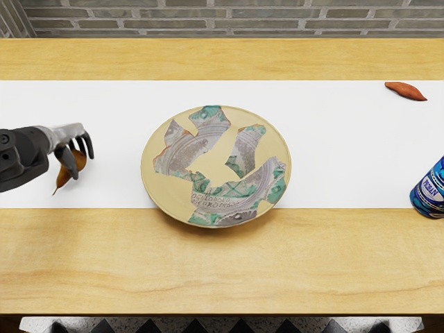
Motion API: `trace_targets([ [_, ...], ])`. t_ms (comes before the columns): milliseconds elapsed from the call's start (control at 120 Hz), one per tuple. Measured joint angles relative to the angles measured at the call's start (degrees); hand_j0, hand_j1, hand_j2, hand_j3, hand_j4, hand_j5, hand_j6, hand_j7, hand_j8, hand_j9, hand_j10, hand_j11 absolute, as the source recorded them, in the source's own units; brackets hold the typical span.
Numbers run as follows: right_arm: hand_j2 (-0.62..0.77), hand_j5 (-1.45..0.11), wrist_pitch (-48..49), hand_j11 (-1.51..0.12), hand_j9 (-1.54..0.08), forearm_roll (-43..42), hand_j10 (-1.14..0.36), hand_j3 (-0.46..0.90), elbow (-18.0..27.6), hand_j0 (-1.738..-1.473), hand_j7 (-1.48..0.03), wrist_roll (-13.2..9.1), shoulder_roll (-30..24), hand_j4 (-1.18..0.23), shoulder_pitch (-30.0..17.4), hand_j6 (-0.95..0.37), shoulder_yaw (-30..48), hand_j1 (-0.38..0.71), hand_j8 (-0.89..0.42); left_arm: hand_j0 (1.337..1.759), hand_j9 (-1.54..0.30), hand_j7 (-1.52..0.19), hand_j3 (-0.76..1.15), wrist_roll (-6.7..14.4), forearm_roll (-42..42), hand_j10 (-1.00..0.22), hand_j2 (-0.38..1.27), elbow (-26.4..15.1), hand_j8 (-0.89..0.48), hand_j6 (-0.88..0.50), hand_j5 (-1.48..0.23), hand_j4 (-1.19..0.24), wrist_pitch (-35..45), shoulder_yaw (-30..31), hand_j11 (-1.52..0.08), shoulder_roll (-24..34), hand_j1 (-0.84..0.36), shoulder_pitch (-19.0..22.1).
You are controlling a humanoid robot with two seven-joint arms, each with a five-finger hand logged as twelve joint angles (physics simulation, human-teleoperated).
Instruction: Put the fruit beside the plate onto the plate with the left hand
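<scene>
While the left robot hand [70,143] curls its fingers around the fruit [63,177] at the left, grasping looks underway; next, lift it rightward onto the plate [154,184].

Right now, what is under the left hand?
An orange-brown fruit on the white cloth, its pointed lower end showing. The left hand covers its upper part, so any grip is hidden.

You have the plate [149,177] on the runner [333,139] in the middle of the worktop [222,270]; the fruit [64,177] lies near the left edge under the left robot hand [75,149], a can [430,191] at the right edge, another item [406,91] toward the far right corner
</scene>
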Motion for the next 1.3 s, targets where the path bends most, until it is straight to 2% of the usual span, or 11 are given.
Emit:
trace_targets([
  [208,-0.01,-0.04,0.00,-0.04,-0.04,-0.03,-0.03,0.00,-0.01,-1.658,-0.04,0.00,0.00,-0.03,0.06,-0.03,0.00,-0.31,-0.03,1.656,-0.93,-0.94,0.00,-0.02,-6.48,-0.71,0.42,0.16,-0.45,-0.49,-0.93,-0.72,-4.05,-0.10,-0.94,-1.62,-0.35,-5.01],
  [308,-0.01,-0.04,0.00,-0.04,-0.04,-0.01,-0.03,0.00,0.01,-1.658,-0.04,0.00,0.00,-0.03,0.05,-0.03,0.00,-0.31,-0.03,1.657,-0.94,-0.95,0.00,-0.02,-8.86,-0.73,0.49,0.67,-0.46,-0.51,-0.95,-0.71,-6.43,-0.59,-0.94,-2.64,-0.36,-7.95],
  [517,-0.01,-0.04,0.00,-0.04,-0.04,-0.02,-0.03,0.00,0.02,-1.658,-0.04,0.00,0.00,-0.03,0.05,-0.03,0.00,-0.31,-0.03,1.657,-0.96,-0.96,0.00,-0.02,-13.62,-0.72,0.47,1.23,-0.46,-0.51,-0.96,-0.72,-9.80,-1.08,-0.95,-3.60,-0.36,-12.96],
  [567,-0.01,-0.04,0.00,-0.04,-0.04,-0.01,-0.03,0.00,0.01,-1.658,-0.04,0.00,0.00,-0.03,0.06,-0.03,0.00,-0.31,-0.03,1.656,-0.96,-0.96,0.00,-0.03,-14.41,-0.71,0.48,1.49,-0.45,-0.50,-0.96,-0.72,-10.21,-1.10,-0.95,-5.25,-0.37,-13.50],
  [592,-0.01,-0.04,0.00,-0.04,-0.04,-0.01,-0.03,0.00,0.01,-1.658,-0.04,0.00,0.00,-0.03,0.06,-0.03,0.00,-0.31,-0.03,1.657,-0.96,-0.97,0.00,-0.02,-14.79,-0.70,0.56,1.79,-0.45,-0.50,-0.97,-0.71,-10.39,-1.08,-0.95,-6.35,-0.39,-14.08],
  [667,-0.01,-0.04,0.00,-0.04,-0.04,-0.01,-0.03,0.00,0.00,-1.658,-0.04,0.00,0.00,-0.03,0.08,-0.03,0.00,-0.31,-0.03,1.656,-0.96,-0.97,0.00,-0.02,-15.28,-0.71,0.52,2.99,-0.49,-0.53,-0.97,-0.72,-10.78,-1.07,-0.95,-7.84,-0.37,-15.59],
  [833,-0.01,-0.04,0.00,-0.04,-0.04,0.00,-0.03,0.00,0.01,-1.658,-0.04,0.00,0.00,-0.03,0.09,-0.03,0.00,-0.31,-0.03,1.656,-0.95,-0.96,0.00,0.00,-15.46,-0.72,0.53,5.48,-0.51,-0.56,-0.96,-0.72,-11.49,-1.04,-0.95,-10.07,-0.35,-16.47],
  [858,-0.01,-0.04,0.00,-0.04,-0.04,0.00,-0.03,0.00,0.01,-1.658,-0.04,0.00,0.00,-0.03,0.09,-0.03,0.00,-0.31,-0.03,1.657,-0.95,-0.96,0.00,0.00,-15.52,-0.72,0.60,5.82,-0.50,-0.57,-0.97,-0.72,-11.59,-1.01,-0.95,-10.76,-0.36,-16.96],
  [925,-0.01,-0.04,0.00,-0.04,-0.04,-0.04,-0.03,0.00,0.00,-1.658,-0.04,0.00,0.00,-0.03,0.09,-0.03,0.00,-0.31,-0.03,1.656,-0.95,-0.97,0.00,-0.01,-15.56,-0.72,0.52,6.73,-0.49,-0.57,-0.96,-0.72,-11.55,-1.03,-0.95,-12.16,-0.35,-17.69],
  [1200,-0.01,-0.04,0.00,-0.04,-0.04,-0.08,-0.03,0.00,-0.01,-1.658,-0.04,0.00,0.00,-0.03,0.09,-0.03,0.00,-0.31,-0.03,1.657,-0.96,-0.99,0.00,0.01,-16.09,-0.73,0.56,9.32,-0.51,-0.57,-0.97,-0.73,-11.59,-1.12,-0.95,-16.88,-0.35,-19.35],
  [1300,-0.01,-0.04,0.00,-0.04,-0.04,-0.05,-0.03,0.00,0.02,-1.658,-0.04,0.00,0.00,-0.03,0.09,-0.03,0.00,-0.31,-0.03,1.656,-0.97,-0.99,0.00,-0.02,-17.34,-0.74,0.52,9.90,-0.51,-0.58,-0.98,-0.74,-11.56,-1.15,-0.97,-18.38,-0.34,-19.80],
])
